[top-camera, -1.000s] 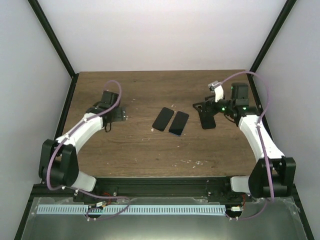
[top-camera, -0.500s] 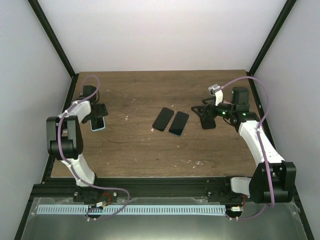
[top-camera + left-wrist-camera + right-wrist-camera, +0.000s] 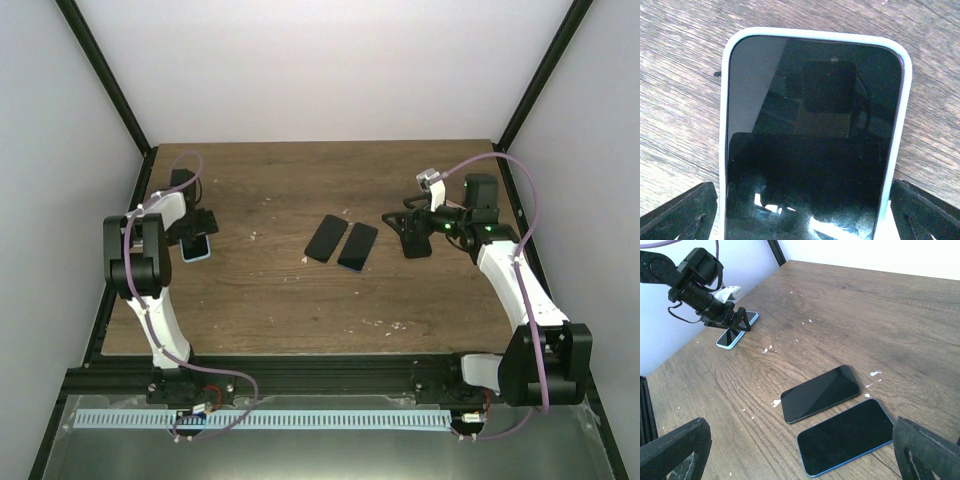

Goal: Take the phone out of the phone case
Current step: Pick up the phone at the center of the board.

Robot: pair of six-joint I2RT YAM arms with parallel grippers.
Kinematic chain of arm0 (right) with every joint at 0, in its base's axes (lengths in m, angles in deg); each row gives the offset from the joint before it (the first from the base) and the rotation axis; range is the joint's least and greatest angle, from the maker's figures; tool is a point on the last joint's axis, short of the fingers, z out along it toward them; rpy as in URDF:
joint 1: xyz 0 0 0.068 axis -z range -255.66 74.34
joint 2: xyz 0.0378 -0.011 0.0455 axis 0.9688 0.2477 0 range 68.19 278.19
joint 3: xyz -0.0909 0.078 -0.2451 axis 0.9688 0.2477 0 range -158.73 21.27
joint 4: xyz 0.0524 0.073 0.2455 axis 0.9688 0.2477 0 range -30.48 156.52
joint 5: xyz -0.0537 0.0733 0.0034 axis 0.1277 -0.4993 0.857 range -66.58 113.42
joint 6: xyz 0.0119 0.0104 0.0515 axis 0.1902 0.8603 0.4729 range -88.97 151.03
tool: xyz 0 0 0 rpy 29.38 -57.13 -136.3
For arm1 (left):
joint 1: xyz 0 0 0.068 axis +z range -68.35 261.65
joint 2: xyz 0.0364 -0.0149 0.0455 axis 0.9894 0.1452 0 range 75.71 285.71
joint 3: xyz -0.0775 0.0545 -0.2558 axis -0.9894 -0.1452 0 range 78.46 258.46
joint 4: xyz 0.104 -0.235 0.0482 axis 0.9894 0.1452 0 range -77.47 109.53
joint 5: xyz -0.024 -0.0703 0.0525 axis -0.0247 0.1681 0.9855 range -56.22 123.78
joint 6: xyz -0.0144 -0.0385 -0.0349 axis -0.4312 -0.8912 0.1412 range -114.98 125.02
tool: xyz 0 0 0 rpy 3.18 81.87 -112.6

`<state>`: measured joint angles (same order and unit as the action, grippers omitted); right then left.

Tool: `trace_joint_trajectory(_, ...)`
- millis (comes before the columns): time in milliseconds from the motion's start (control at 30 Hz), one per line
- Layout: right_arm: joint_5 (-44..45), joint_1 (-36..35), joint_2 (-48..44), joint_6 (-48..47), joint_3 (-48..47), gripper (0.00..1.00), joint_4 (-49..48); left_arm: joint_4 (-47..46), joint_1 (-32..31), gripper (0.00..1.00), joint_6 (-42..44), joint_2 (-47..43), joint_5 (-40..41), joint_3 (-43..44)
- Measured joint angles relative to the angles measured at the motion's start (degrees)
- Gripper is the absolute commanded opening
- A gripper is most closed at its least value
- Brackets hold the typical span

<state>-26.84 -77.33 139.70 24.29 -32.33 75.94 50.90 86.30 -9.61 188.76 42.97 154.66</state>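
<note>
A phone in a pale blue-white case (image 3: 196,247) lies at the far left of the table. It fills the left wrist view (image 3: 812,140), screen up, and shows small in the right wrist view (image 3: 732,337). My left gripper (image 3: 192,228) straddles its near end, one finger (image 3: 685,210) against each long side of the case, not yet closed on it. My right gripper (image 3: 405,230) hovers open and empty over the right side of the table, to the right of two bare phones.
A black phone (image 3: 325,237) and a blue-edged phone (image 3: 357,246) lie side by side at the table's middle, also in the right wrist view (image 3: 821,393) (image 3: 846,436). Small white flecks dot the wood. The left wall and frame post stand close to my left gripper.
My left arm has lowered and shifted a little further left, where the cased phone now shows under its gripper. My right gripper shifted slightly.
</note>
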Motion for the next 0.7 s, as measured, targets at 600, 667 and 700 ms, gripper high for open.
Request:
trace_joint_trajectory(600,0.7,0.0,0.6,0.0,0.0,0.98,0.0,-0.1,1.6,0.61,1.8,0.8,-3.3,0.9)
trace_joint_trajectory(667,0.8,0.0,1.0,0.0,0.0,0.97,0.0,-0.8,1.5,0.60,1.7,-0.3,-3.7,-0.4)
trace_joint_trajectory(700,0.9,0.0,1.2,0.0,0.0,0.97,0.0,-0.7,1.2,0.60,1.6,-1.4,-3.9,-1.4)
